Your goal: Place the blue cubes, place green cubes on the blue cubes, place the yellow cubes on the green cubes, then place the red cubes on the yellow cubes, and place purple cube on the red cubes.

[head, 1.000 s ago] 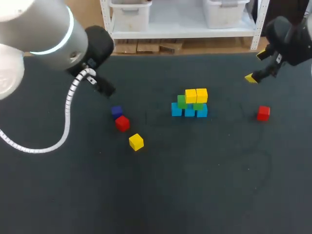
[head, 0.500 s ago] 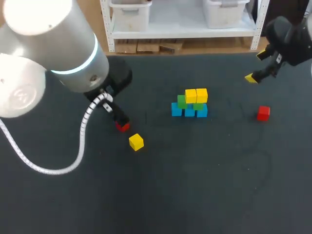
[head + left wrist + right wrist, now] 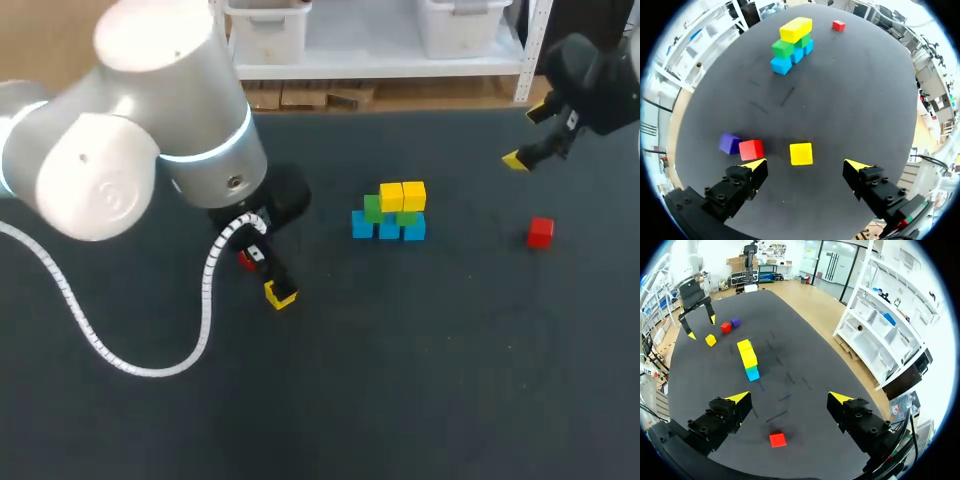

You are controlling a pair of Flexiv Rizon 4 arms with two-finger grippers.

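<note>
The stack [image 3: 390, 212] has three blue cubes at the bottom, two green cubes on them and two yellow cubes [image 3: 795, 29] on top. A loose yellow cube [image 3: 801, 153] lies on the mat just ahead of my left gripper [image 3: 805, 164], centred between its open fingers and untouched. A red cube [image 3: 751, 149] and the purple cube [image 3: 730, 143] lie by one finger. In the head view the left gripper [image 3: 268, 278] hangs over the yellow cube [image 3: 281, 296] and the arm hides the purple cube. My right gripper [image 3: 790, 397] stands open high at the far right, above a second red cube [image 3: 777, 439].
The second red cube [image 3: 540, 232] lies alone on the dark mat [image 3: 420, 380] right of the stack. My left arm's big elbow [image 3: 150, 150] and its white cable [image 3: 130, 360] cover the mat's left part.
My left arm has swung right and toward the front, bringing its gripper from beside the purple and red cubes to over the loose yellow cube. The right arm and all cubes have stayed put.
</note>
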